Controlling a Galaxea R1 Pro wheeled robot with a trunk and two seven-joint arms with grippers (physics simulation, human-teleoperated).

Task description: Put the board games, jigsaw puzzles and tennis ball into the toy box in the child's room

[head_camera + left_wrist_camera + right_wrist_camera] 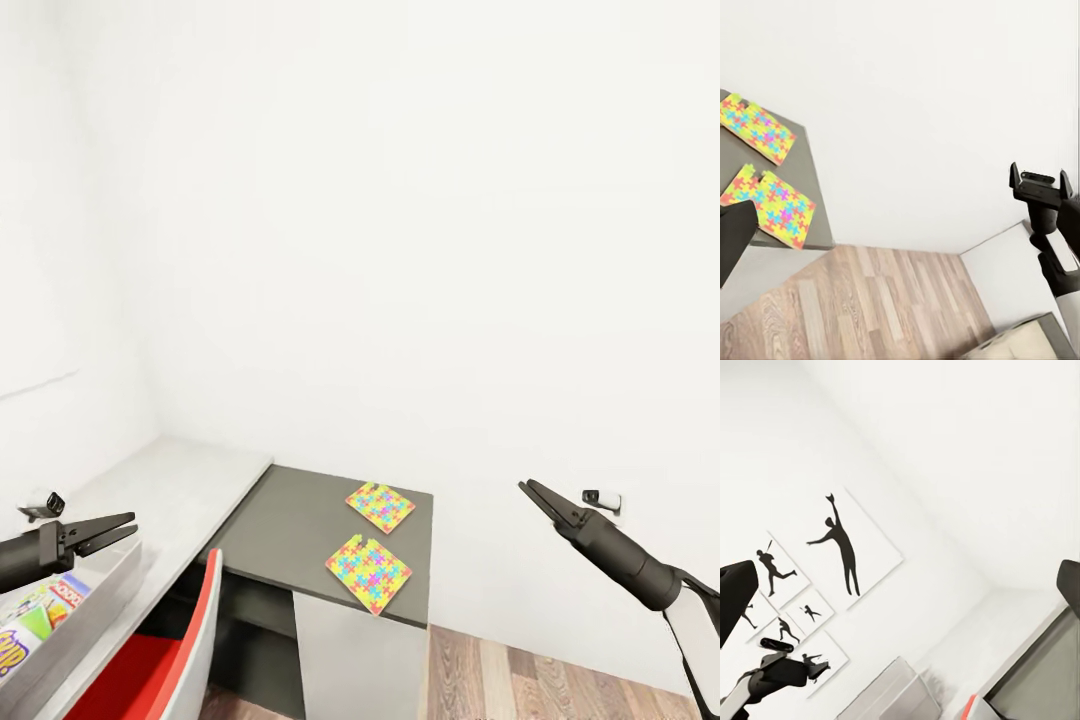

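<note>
While both arms hang raised and empty in front of the robot, the two jigsaw puzzles lie flat on the dark corner section of the table [290, 530], one behind the other: the near puzzle [369, 572] by the front edge and the far puzzle [380, 506] toward the wall, apart from each other, each turned like a diamond so a corner points at the robot.

The right hand [532, 492] hovers beyond the table's end, above the wooden floor [520, 670]; the puzzles lie to its inner side and lower down. Its fingers look clearly apart in the left wrist view, holding nothing. The left hand [128, 528] sits above the light part of the table, its fingers a narrow gap apart and empty; the puzzles lie inward of it, toward the other arm, and slightly lower. Neither hand is clearly closer; by my reading the right has the more open approach to the near puzzle, since nothing stands between them.

The toy box [90, 600] is just beneath and behind the left hand, at the robot's near left. Inside it lies at least one board game [35, 615] with bright cartoon print; the rest of its contents are cut off by the frame edge. A red chair [170, 650] stands between box and dark section.
</note>
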